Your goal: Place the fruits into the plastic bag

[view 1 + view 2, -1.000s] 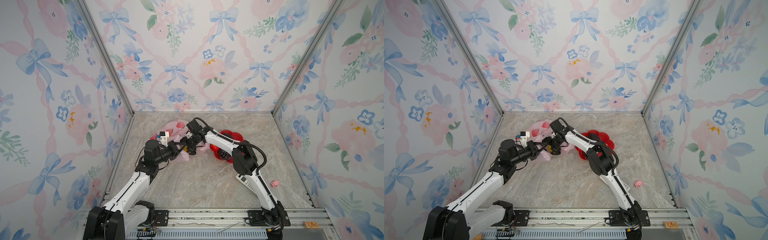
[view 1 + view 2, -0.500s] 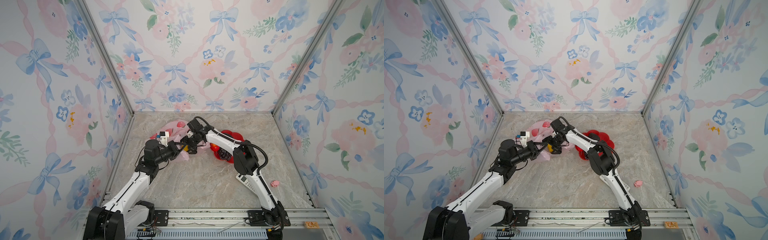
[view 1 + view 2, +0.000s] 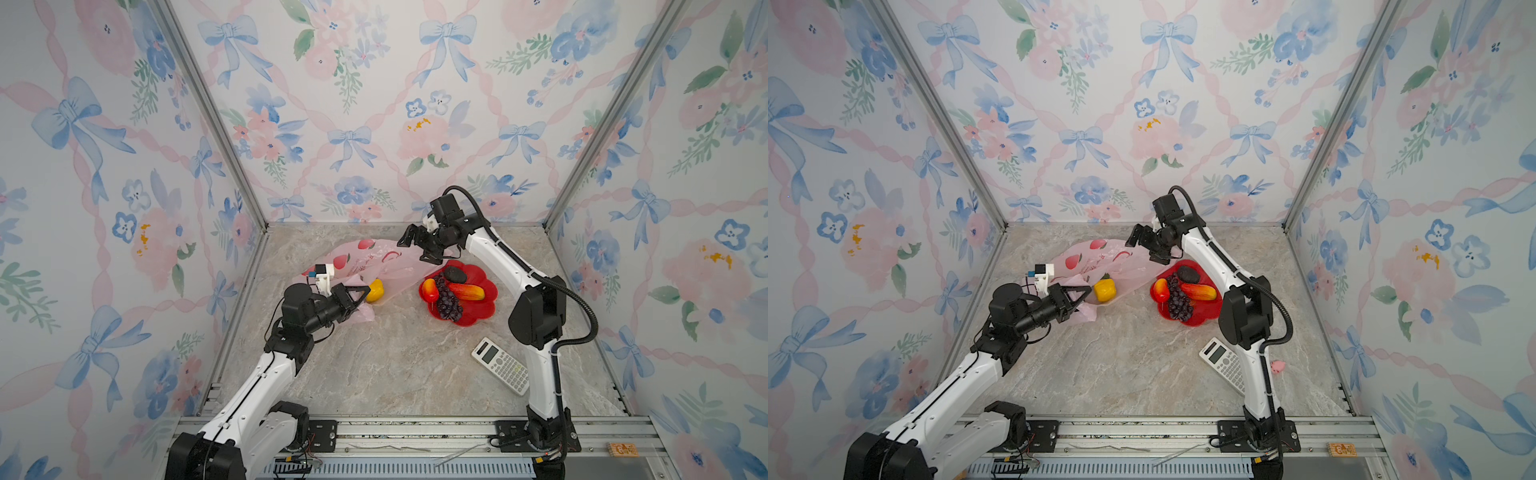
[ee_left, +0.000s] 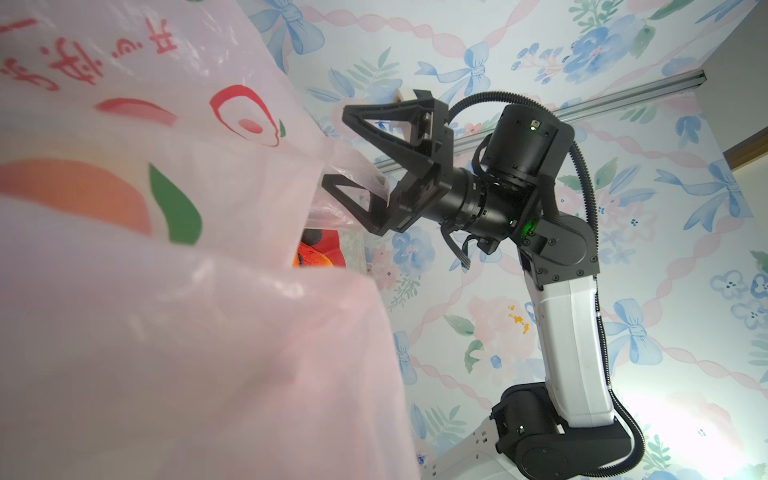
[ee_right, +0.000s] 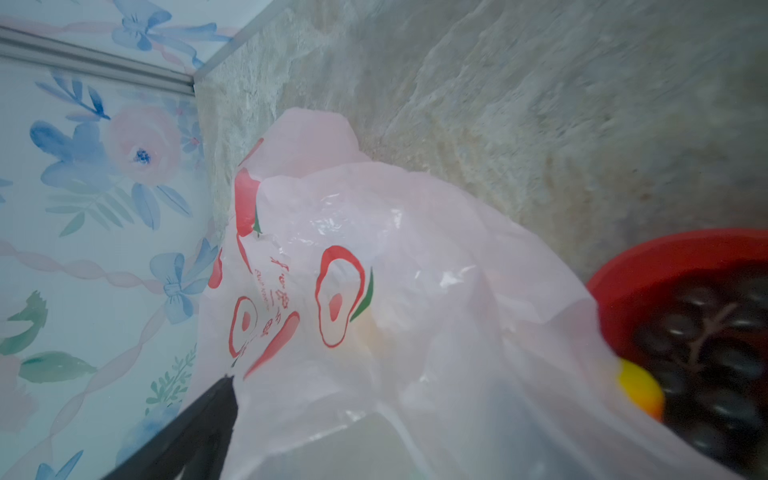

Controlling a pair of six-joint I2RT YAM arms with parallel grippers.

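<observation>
We see a left arm and a right arm, white shells with black joints. A ribbed black cable runs along the right one, near green lights, dark screws and the black right gripper.

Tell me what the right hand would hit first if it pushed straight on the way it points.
The plastic bag. The open right hand points at its raised edge, and in the left wrist view one finger looks to be against the thin plastic, though depth is hard to judge.
</observation>
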